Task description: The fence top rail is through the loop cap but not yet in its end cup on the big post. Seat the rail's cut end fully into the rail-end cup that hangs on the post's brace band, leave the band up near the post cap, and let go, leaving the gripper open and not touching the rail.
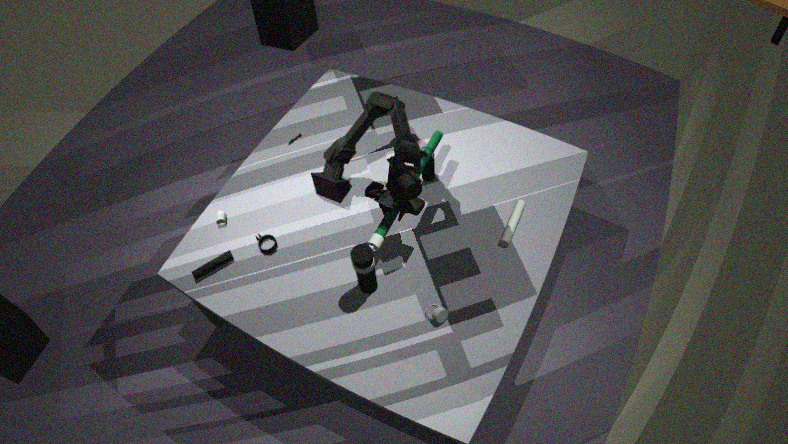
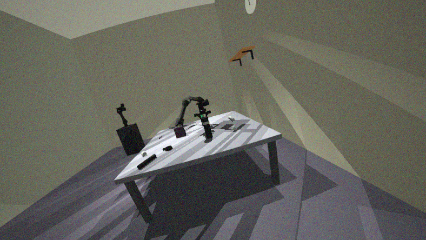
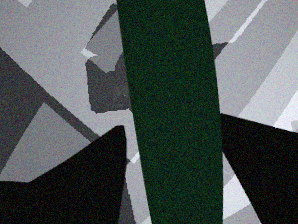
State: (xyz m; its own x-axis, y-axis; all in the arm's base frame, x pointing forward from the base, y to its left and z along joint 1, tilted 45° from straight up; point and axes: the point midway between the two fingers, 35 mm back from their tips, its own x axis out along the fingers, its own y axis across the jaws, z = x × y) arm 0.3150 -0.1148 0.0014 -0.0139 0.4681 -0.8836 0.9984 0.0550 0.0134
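The green rail (image 1: 432,143) (image 3: 172,60) slopes from the small dark post (image 1: 429,169) toward the big black post (image 1: 367,282) (image 2: 207,131). Its near end meets the white rail-end cup (image 1: 376,240); how deep it sits cannot be told. The pale brace band (image 1: 364,269) is high on the post, just under the post cap (image 1: 361,253). My gripper (image 1: 391,211) (image 2: 202,115) (image 3: 170,127) is open, its fingers on either side of the rail. In the wrist view a gap shows at the left finger; the right finger borders the rail's edge, so contact there cannot be told. The loop cap is hidden.
A pale tube (image 1: 512,221) and a small pale fitting (image 1: 438,314) lie to the right. A black ring clamp (image 1: 267,243), a black bar (image 1: 212,266), a small white cup (image 1: 221,218) and a small dark bolt-like piece (image 1: 295,138) lie to the left.
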